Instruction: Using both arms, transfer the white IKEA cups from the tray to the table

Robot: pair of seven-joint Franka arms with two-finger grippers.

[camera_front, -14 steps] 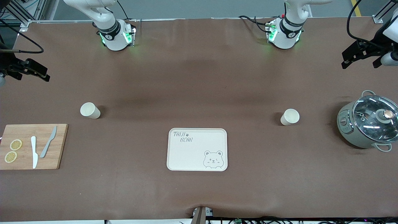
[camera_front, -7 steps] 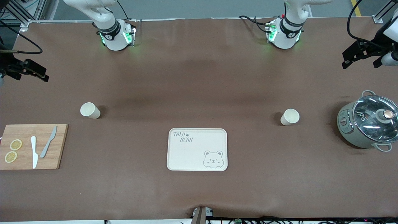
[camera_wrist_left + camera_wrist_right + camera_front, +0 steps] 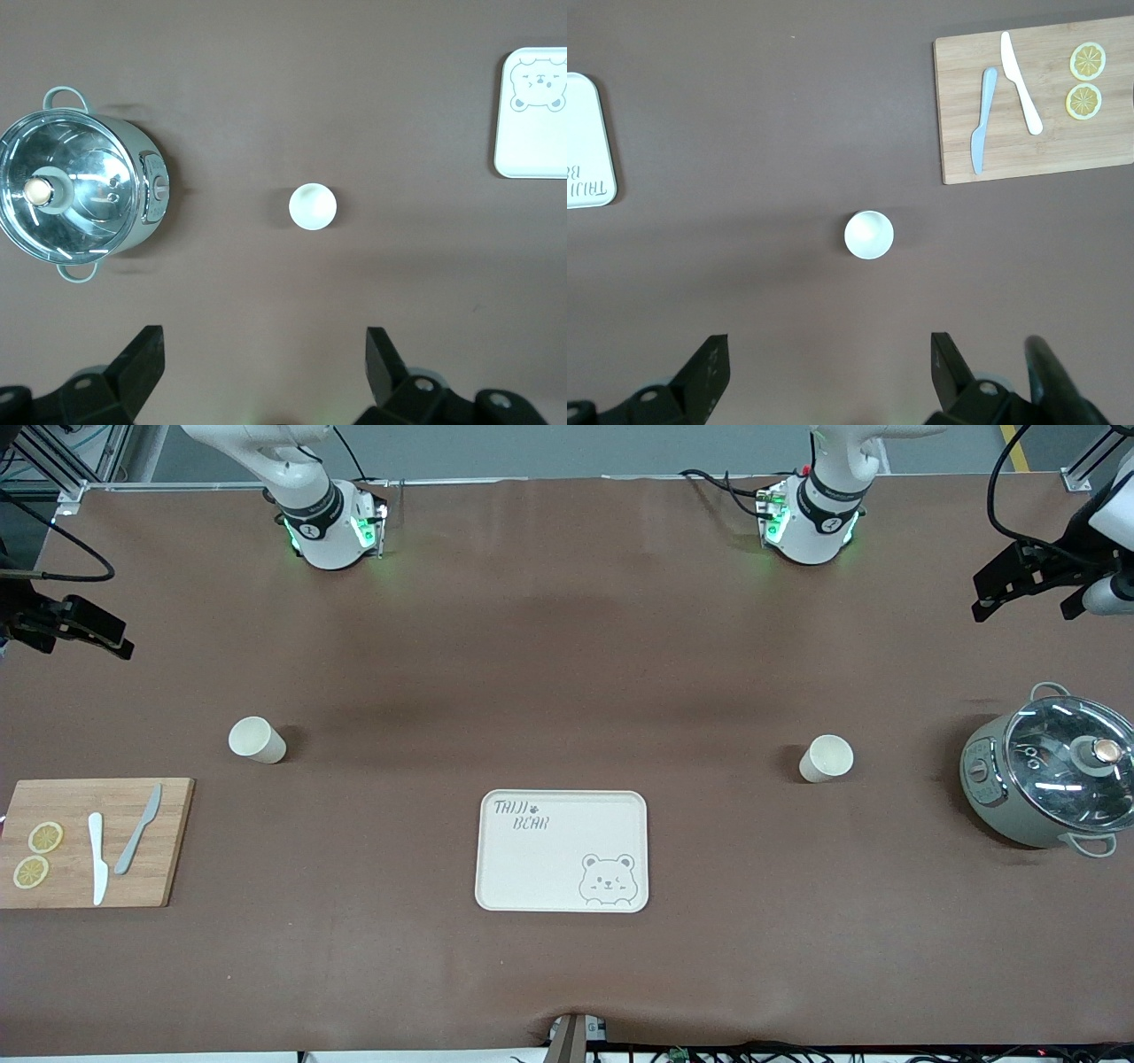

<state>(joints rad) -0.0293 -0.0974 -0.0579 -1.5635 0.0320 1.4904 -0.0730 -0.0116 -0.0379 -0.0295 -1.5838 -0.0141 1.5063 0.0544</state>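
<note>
Looks like the job's basically done here: the tray (image 3: 564,851) sits bare in the middle of the table (image 3: 567,646), and both white cups are already on the brown covering. One cup (image 3: 257,740) stands toward the right arm's end, near the cutting board (image 3: 93,841); the other cup (image 3: 826,758) stands toward the left arm's end, between the tray and the pot (image 3: 1050,771). Both are a bit farther from the front camera than the tray.

Left pincer (image 3: 1028,584) is up high over its end of the table, fingers spread wide, nothing in them. Right pincer (image 3: 75,624) likewise over the other end, wide and empty.

What's left, I'd guess, is just pulling clear. Doing that well means going up and away, no sweeping low past the cups.

Both cups are upright, mouths up, long axis vertical, wrist views look straight down into round rims
</note>
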